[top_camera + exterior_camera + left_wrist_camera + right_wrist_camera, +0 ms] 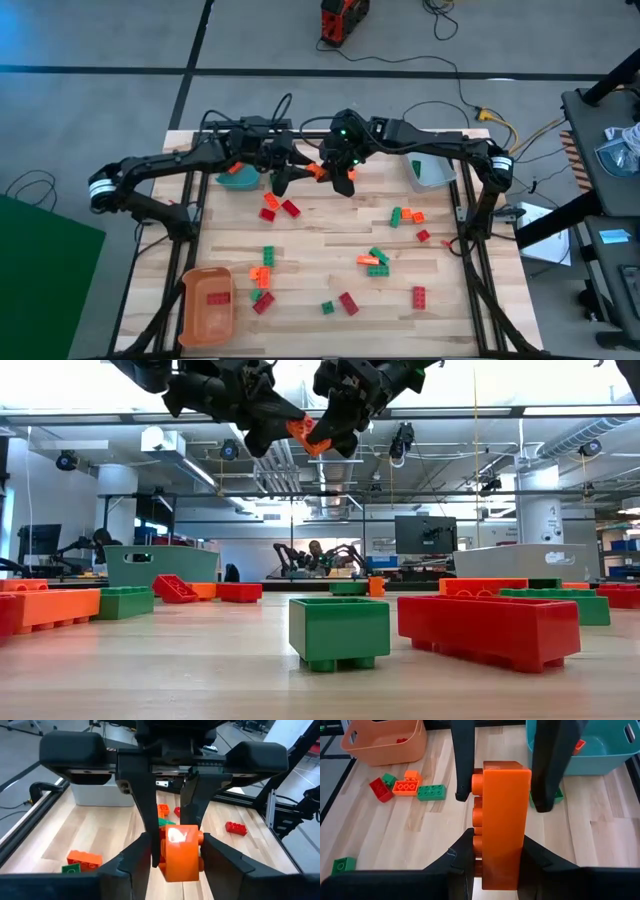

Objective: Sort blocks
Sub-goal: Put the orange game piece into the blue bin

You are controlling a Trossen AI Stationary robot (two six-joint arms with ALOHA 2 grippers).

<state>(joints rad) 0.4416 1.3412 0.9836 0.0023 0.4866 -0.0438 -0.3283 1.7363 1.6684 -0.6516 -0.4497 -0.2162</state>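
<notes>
- Both pincers meet in mid-air above the far middle of the wooden tabletop (320, 235).
- Right pincer (496, 854) clamps a small orange studded plastic brick (500, 820); the left pincer (175, 851) stands around the same brick, fingers alongside it.
- Red, orange and green bricks lie scattered below.
</notes>
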